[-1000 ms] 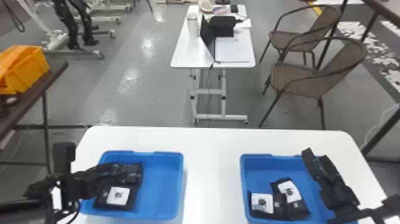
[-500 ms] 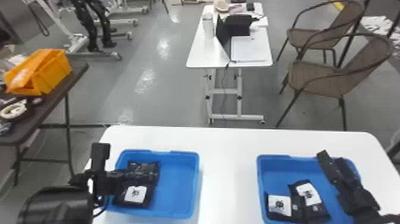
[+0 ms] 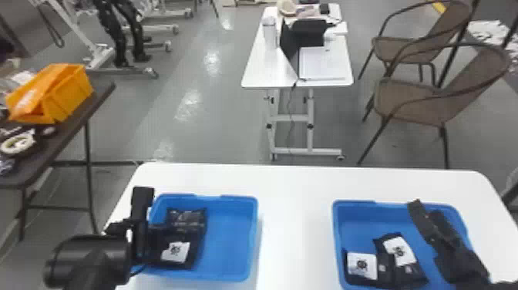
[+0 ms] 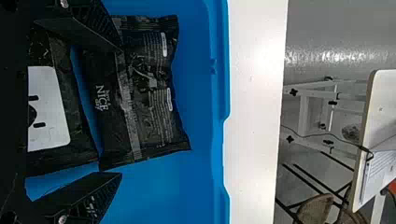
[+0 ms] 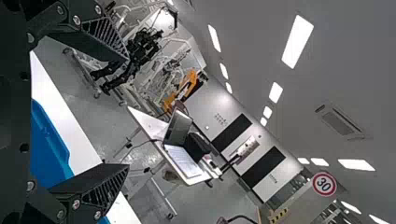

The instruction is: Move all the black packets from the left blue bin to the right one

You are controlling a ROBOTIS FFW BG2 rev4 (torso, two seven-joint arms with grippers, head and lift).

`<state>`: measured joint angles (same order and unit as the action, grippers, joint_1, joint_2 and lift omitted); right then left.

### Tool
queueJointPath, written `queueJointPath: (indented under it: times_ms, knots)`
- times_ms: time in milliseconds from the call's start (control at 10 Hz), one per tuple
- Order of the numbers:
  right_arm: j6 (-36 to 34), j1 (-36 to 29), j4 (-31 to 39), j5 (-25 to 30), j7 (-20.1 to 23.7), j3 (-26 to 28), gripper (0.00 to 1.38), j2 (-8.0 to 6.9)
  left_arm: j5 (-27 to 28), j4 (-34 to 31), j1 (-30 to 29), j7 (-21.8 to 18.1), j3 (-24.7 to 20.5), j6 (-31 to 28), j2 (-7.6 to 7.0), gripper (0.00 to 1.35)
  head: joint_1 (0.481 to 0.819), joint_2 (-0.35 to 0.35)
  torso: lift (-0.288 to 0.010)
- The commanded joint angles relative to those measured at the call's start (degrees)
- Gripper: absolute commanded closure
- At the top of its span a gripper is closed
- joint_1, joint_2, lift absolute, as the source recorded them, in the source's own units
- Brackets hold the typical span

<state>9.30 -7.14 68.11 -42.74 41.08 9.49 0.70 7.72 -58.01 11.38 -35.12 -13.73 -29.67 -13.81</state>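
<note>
Our left claw (image 4: 120, 112) has moved rightward relative to the left blue bin (image 3: 252, 239) since the earlier head frames; the head view itself has shifted too. Its fingers stand apart, holding nothing, over two black packets. We see the packet with a white label (image 3: 176, 251) nearer us and the packet with printed text (image 4: 156, 98) just beyond it, a thin strip of blue between them in the left wrist view.

Both look light and soft, with shiny, creased film that will probably slip if we pinch only a flat crimped end. We would do better to take the fuller middle, closing gently so the contents can give without straining the seams, and watch that the neighbour doesn't drag along.

Farther right, two more labelled packets (image 3: 401, 252) lie in the right blue bin (image 3: 337, 231). Our right claw (image 5: 127, 112) is above that bin, fingers apart and empty.
</note>
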Motion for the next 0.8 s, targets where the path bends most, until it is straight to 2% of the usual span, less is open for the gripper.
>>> queueJointPath:
  times_ms: [0, 100, 200, 300, 400, 600, 700]
  knots:
    - [-0.25, 0.11, -0.44, -0.16, 0.32, 0.0, 0.21, -0.75, -0.42, 1.67, 1.1, 1.11, 1.77, 1.81, -0.87, 0.12, 0.695, 0.149, 0.0]
    - [-0.69, 0.2, -0.87, -0.24, 0.85, 0.0, 0.21, -0.75, -2.01, 1.67, 1.37, 2.95, 2.3, 1.81, -1.22, 0.15, 0.695, 0.152, 0.0]
    - [-0.95, 0.2, -1.05, -0.24, 0.93, 0.0, 0.21, -0.75, -2.97, 1.76, 1.54, 4.18, 2.3, 1.81, -1.22, 0.33, 0.695, 0.158, 0.0]
    - [-1.04, 0.29, -1.23, -0.33, 1.2, 0.0, 0.21, -0.75, -2.97, 1.76, 1.54, 5.24, 2.74, 1.55, -1.22, 0.74, 0.695, 0.163, 0.0]
    - [-1.13, 0.46, -1.4, -0.42, 1.46, 0.0, 0.21, -0.75, -2.88, 1.76, 1.81, 5.41, 3.44, -0.12, -1.31, 0.89, 0.695, 0.165, 0.0]
    - [-1.39, 0.64, -1.84, -0.86, 1.9, 0.0, 0.21, -0.75, -1.74, 2.11, 2.33, 5.5, 5.02, -2.85, -1.84, 0.9, 0.695, 0.166, 0.0]
    - [-1.48, 0.73, -1.93, -0.95, 2.08, 0.0, 0.21, -0.75, -0.86, 2.2, 2.6, 5.5, 6.34, -3.99, -2.45, 1.0, 0.695, 0.167, 0.0]
